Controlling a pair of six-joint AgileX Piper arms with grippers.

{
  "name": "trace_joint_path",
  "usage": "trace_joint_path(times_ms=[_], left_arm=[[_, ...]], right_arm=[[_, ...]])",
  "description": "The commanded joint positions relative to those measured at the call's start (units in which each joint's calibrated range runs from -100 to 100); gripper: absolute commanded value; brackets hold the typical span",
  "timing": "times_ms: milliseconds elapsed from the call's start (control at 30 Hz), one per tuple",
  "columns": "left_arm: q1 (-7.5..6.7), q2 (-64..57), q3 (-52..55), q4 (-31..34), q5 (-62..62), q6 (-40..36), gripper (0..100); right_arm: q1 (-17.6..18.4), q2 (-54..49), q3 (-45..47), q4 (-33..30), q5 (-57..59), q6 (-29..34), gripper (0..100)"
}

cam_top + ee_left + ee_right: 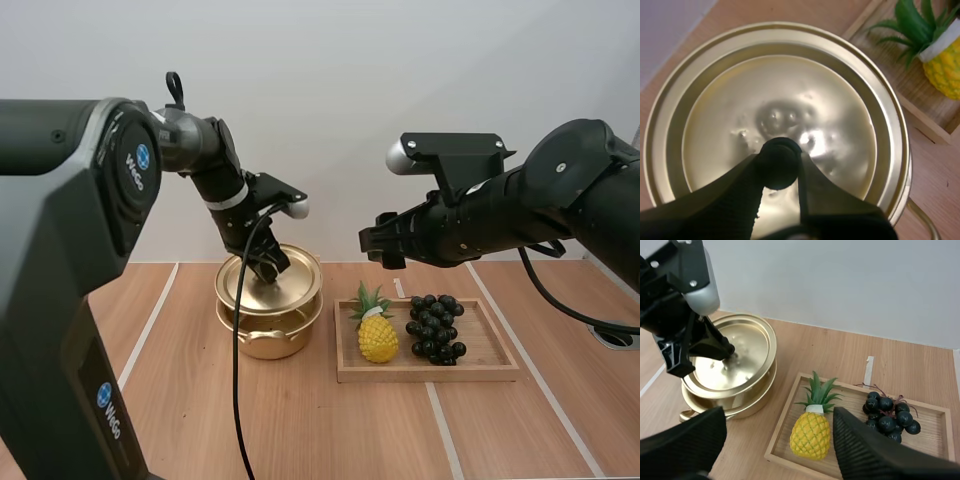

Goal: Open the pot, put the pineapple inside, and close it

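The lid [790, 95] is gleaming as polished gold-coloured metal, smooth and mirror-glossy, slightly dimpled round its matt black knob [778, 159]. The pot [268, 342] beneath is shining in the same brassy metal. The left gripper [779, 164] is showing matt black fingers [727, 200], ribbed inside. The tray [430, 373] is looking like pale, matt wood. The pineapple [810, 436] is looking bumpy and plastic-like; the grapes [887, 415] are glinting, glossy. The bench [300, 430] is showing smooth wood grain.

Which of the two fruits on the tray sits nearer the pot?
The pineapple, yellow with a green crown, at the end of the tray beside the pot; the dark grapes lie further along it.
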Motion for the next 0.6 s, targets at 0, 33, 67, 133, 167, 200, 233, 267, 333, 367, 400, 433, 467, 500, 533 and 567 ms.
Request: trace_joint_path(times_ms=[0,33,67,133,167,200,233,267,333,367,400,433,467,500,533,567], left_arm=[[-0.11,-4.7,-5.4,-0.9,3.6,-0.7,0],[-0.11,-5.9,-7.0,-0.9,4.9,-1.0,0],[-0.11,-7.2,-8.8,-0.9,6.5,-1.4,0],[-0.11,-10.1,-12.4,-1.0,8.6,-2.1,0],[-0.11,-11.4,-14.2,-1.0,8.6,-2.7,0],[-0.11,-13.1,-16.2,-1.1,8.4,-3.4,0],[-0.11,-14.8,-18.1,-1.1,7.0,-4.4,0],[-0.04,-16.3,-19.6,-1.3,5.2,-5.2,0],[-0.04,-20.3,-23.0,-1.3,-2.7,-8.4,0],[-0.04,-22.4,-24.4,-1.3,-7.9,-9.6,0],[-0.04,-24.1,-25.4,-1.3,-12.5,-10.2,0],[-0.04,-26.6,-26.6,-1.4,-18.5,-10.8,0],[-0.04,-28.5,-27.6,-1.4,-25.0,-11.3,0],[-0.04,-30.3,-28.5,-1.7,-31.9,-12.0,0],[-0.04,-31.7,-29.1,-1.9,-39.1,-13.0,0],[-0.04,-33.7,-29.5,-2.4,-46.6,-14.2,0]], right_arm=[[-0.2,-0.2,-0.4,-0.4,-0.3,-0.6,100],[-0.2,-0.2,-0.4,-0.4,-0.3,-0.6,100],[-0.2,-0.2,-0.4,-0.4,-0.3,-0.6,100],[-0.2,-0.2,-0.4,-0.4,-0.3,-0.6,100],[-0.2,-0.2,-0.4,-0.4,-0.3,-0.6,100],[-0.2,-0.2,-0.4,-0.4,-0.3,-0.6,100],[-0.2,-0.2,-0.4,-0.4,-0.3,-0.6,100],[-0.2,-0.2,-0.4,-0.4,-0.3,-0.6,100],[-0.2,-0.2,-0.4,-0.4,-0.3,-0.6,100],[-0.2,-0.2,-0.4,-0.4,-0.3,-0.6,100],[-0.2,-0.2,-0.4,-0.4,-0.3,-0.6,100],[-0.2,-0.2,-0.4,-0.4,-0.3,-0.6,100],[-0.2,-0.2,-0.4,-0.4,-0.3,-0.6,100],[-0.2,-0.2,-0.4,-0.4,-0.3,-0.6,100],[-0.2,-0.2,-0.4,-0.4,-0.3,-0.6,100],[-0.2,-0.2,-0.4,-0.4,-0.3,-0.6,100]])
